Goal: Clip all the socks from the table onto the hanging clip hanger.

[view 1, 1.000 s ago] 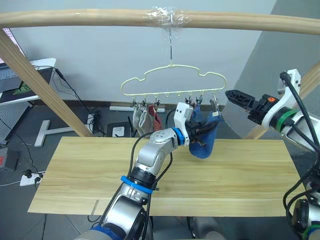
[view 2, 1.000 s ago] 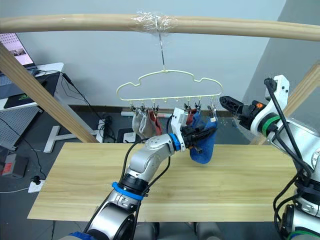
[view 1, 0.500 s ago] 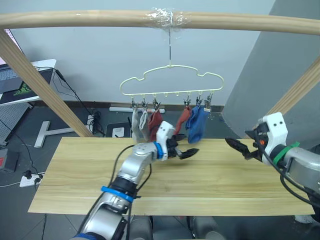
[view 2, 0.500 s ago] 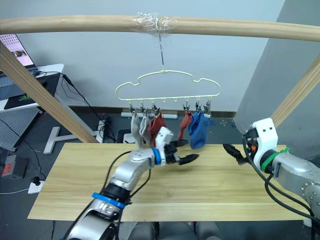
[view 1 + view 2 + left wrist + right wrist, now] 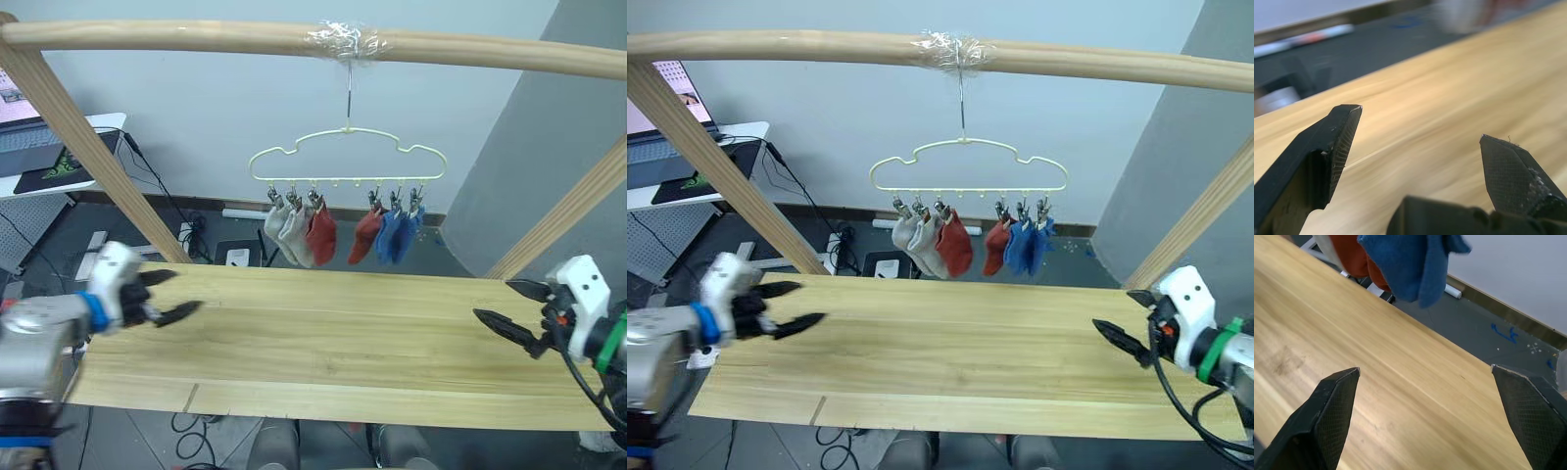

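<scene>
Clip hanger (image 5: 348, 157): pale yellow-green wire, metal hook and clips in grey steel. Socks below its bar, from the hanger's left end: two light grey (image 5: 286, 227), one rust-red (image 5: 321, 235), a second rust-red (image 5: 367, 233), two blue (image 5: 400, 235). Table (image 5: 343, 333) beneath the hanger: light wood with darker streaked grain. Frame pole (image 5: 196, 37) above the hanger: pale tan wood, wrapped in clear glossy film at the hook. Left gripper (image 5: 167, 297): black fingers, white housing, blue band. Right gripper (image 5: 502, 306): black fingers, white housing, green band
</scene>
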`<act>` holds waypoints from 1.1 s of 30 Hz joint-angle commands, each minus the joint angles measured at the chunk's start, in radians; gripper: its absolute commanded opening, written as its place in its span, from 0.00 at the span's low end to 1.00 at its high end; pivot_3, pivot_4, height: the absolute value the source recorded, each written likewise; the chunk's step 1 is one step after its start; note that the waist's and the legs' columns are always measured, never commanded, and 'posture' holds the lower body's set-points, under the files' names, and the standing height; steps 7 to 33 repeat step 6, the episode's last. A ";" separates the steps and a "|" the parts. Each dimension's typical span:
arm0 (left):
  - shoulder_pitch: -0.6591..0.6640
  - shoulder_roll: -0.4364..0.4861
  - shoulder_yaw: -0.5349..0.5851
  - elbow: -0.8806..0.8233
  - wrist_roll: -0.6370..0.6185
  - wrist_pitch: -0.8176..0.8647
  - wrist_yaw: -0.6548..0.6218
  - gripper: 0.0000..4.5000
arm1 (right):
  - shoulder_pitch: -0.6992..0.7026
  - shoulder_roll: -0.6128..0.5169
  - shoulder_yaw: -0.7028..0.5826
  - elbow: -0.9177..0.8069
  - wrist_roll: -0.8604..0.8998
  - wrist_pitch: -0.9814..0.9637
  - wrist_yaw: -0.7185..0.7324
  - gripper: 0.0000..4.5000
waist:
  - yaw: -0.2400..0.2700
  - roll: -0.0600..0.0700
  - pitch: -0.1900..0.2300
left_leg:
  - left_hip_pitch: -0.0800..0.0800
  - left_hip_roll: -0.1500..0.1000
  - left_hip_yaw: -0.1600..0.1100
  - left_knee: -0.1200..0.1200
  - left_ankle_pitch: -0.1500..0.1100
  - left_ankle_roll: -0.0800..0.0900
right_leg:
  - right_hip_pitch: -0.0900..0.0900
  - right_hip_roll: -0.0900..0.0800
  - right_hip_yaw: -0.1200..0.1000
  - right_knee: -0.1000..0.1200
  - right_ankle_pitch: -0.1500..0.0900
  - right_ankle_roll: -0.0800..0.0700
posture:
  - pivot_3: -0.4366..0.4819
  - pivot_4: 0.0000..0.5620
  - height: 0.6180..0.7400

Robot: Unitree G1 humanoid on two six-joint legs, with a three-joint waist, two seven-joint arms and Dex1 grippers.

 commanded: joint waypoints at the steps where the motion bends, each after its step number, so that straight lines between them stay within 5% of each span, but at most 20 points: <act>1: 0.025 -0.025 0.035 -0.031 -0.029 -0.031 0.002 0.99 | 0.006 -0.003 -0.013 0.009 -0.070 -0.039 0.047 1.00 | 0.007 -0.001 -0.006 | 0.001 0.000 0.001 0.000 0.000 0.000 | 0.001 -0.001 0.000 0.000 0.000 0.000 | 0.63 0.16 1.00; 6: 0.047 -0.094 0.024 -0.132 -0.058 0.021 0.044 0.99 | -0.026 0.033 0.013 0.020 -0.101 -0.045 0.057 1.00 | 0.019 -0.007 -0.018 | 0.001 0.000 0.001 0.000 0.000 0.000 | 0.001 0.000 0.000 0.001 0.000 0.000 | 0.64 0.14 1.00; 33: 0.047 -0.094 0.024 -0.132 -0.058 0.021 0.044 0.99 | -0.026 0.033 0.013 0.020 -0.101 -0.045 0.057 1.00 | 0.019 -0.007 -0.018 | 0.001 0.000 0.001 0.000 0.000 0.000 | 0.001 0.000 0.000 0.001 0.000 0.000 | 0.64 0.14 1.00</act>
